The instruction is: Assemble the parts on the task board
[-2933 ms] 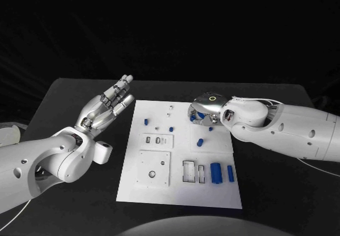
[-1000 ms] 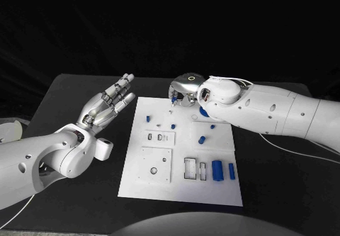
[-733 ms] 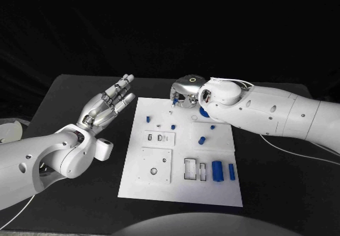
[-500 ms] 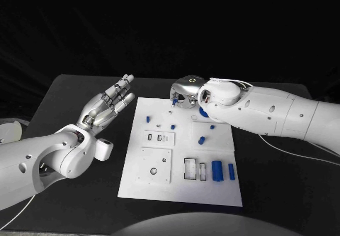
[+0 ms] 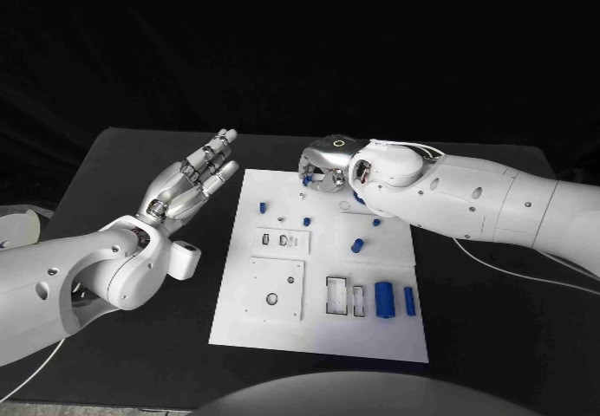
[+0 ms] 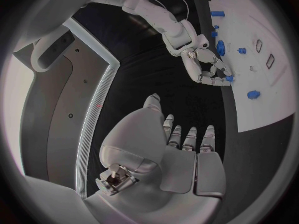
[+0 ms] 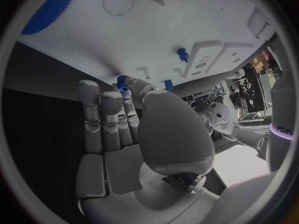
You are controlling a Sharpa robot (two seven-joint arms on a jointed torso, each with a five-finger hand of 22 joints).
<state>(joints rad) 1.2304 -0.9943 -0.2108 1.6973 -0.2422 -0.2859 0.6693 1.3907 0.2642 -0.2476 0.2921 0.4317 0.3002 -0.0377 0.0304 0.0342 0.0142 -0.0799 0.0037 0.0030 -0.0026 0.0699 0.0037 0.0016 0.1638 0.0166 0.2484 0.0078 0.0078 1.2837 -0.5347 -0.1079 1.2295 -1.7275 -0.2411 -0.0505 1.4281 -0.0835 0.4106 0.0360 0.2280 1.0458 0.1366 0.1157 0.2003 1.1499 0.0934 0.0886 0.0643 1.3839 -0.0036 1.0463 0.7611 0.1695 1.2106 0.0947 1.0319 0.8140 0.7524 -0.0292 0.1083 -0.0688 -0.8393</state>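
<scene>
The white task board [image 5: 313, 334] lies in the middle of the black table. My right hand [image 5: 328, 165] hovers over the board's far edge and pinches a small blue part [image 5: 305, 179] between thumb and fingertip; the right wrist view shows this part [image 7: 123, 80] close above the board [image 7: 143, 35]. The left wrist view also catches the right hand [image 6: 209, 69] above the board [image 6: 274, 84]. My left hand [image 5: 194, 182] is held flat with its fingers apart, just left of the board, holding nothing. Loose blue parts [image 5: 355, 246] lie on the board.
Two long blue pieces [image 5: 382, 300] lie by the rectangular slots near the board's front. A small blue peg [image 5: 263, 207] stands on the left side. A large blue toothed wheel [image 7: 50, 10] and a blue peg [image 7: 182, 54] are on the board near my right hand.
My right hand has moved left along the board's far edge with the small blue part. Over the last second it has barely shifted. The left hand stays still.
</scene>
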